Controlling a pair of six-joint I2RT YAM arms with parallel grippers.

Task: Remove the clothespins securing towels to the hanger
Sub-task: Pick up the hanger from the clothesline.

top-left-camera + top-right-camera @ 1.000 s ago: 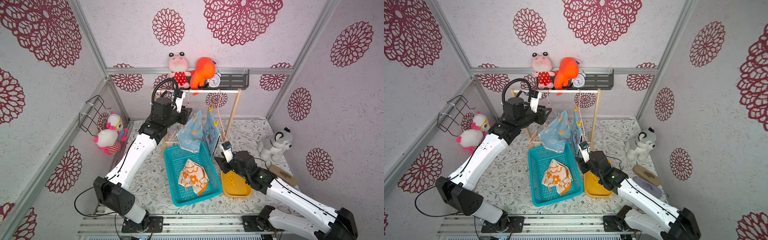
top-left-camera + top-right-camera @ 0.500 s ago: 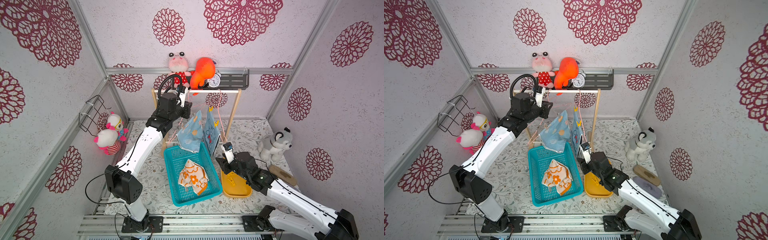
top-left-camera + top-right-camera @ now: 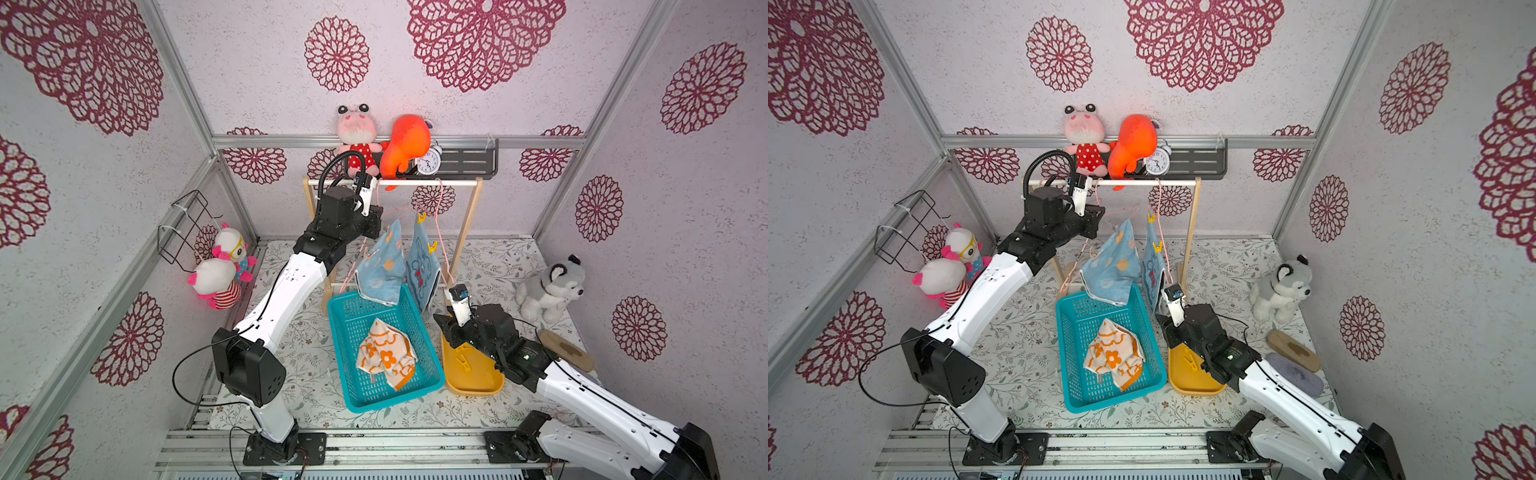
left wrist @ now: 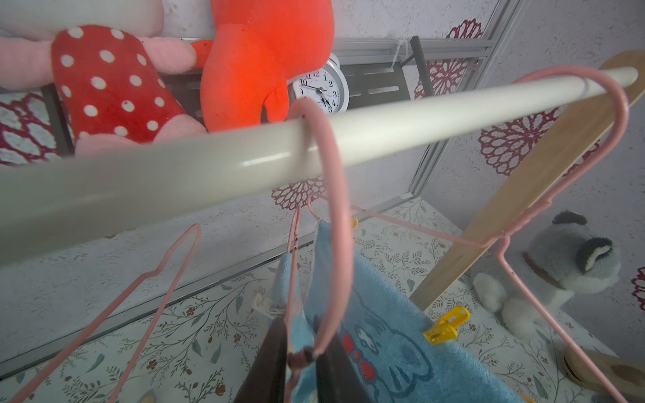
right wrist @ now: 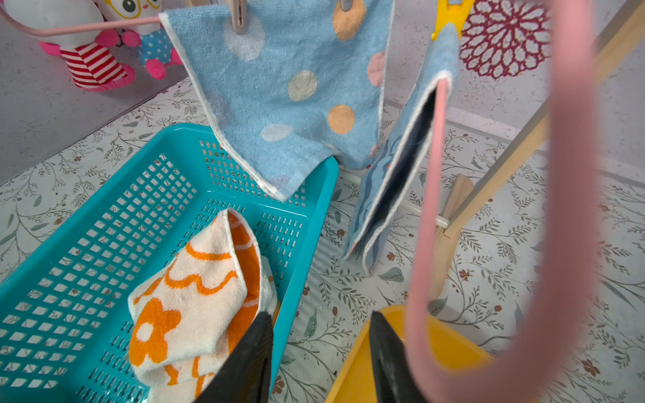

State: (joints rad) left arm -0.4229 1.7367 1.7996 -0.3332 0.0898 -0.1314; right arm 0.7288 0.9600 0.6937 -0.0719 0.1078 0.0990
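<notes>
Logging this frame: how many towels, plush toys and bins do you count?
Towels: 3 (flowered, dotted, cartoon)
Plush toys: 5 (pink, orange, goggled, striped, husky)
Bins: 2 (teal basket, yellow tray)
Total: 10

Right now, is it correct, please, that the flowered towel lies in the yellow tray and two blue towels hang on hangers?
The flowered towel lies in the teal basket, not the yellow tray, as both top views show; two blue towels do hang on hangers.

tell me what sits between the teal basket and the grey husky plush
The yellow tray, holding a yellow clothespin, with the right arm above it. Both top views show it.
</notes>
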